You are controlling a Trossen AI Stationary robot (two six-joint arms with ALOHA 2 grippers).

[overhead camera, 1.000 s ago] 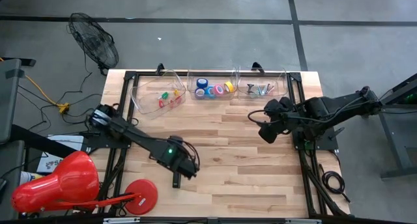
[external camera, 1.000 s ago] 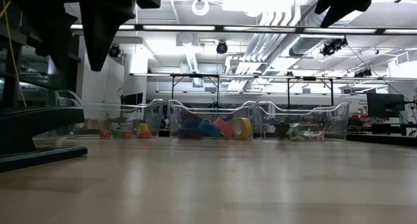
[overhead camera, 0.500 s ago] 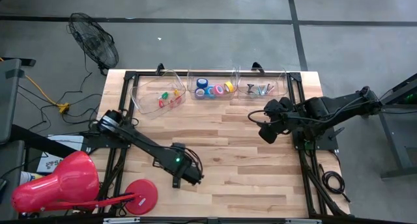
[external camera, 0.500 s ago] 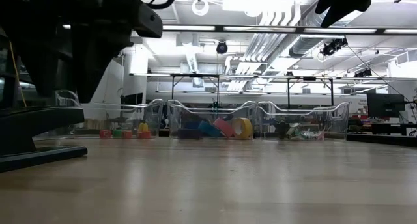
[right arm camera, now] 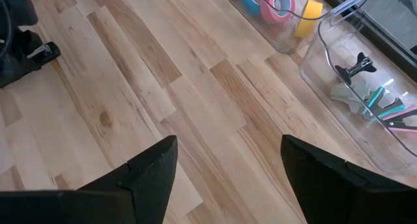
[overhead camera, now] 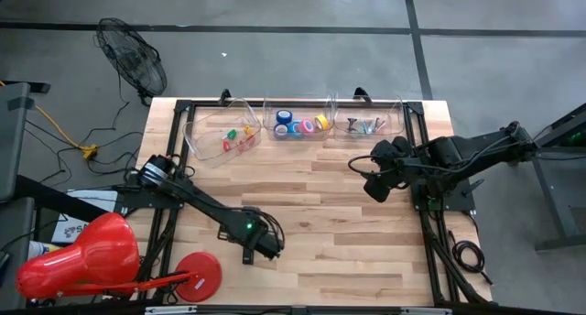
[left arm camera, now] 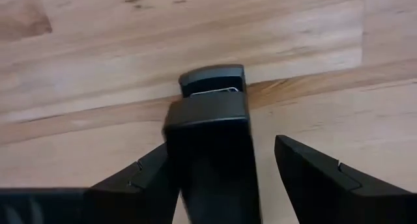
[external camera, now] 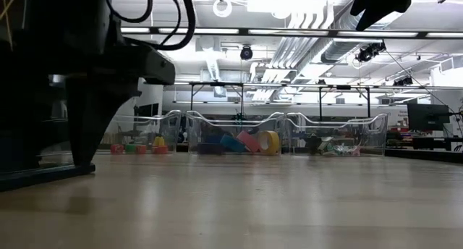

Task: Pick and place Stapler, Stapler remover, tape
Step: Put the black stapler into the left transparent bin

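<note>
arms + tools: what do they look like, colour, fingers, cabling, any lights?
Both arms dark, near black, with loose black cables along the links. Left arm shows a small green light near its wrist. Left tool and right tool each have two matte black, wedge-shaped fingers.

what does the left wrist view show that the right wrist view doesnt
Only the left wrist view shows the black stapler close up, lying on the boards between the open left gripper. Only the right wrist view shows the clear plastic bins, with the pink tape roll in one, and the open right gripper hanging over bare boards. Both show the pale wooden plank table.
</note>
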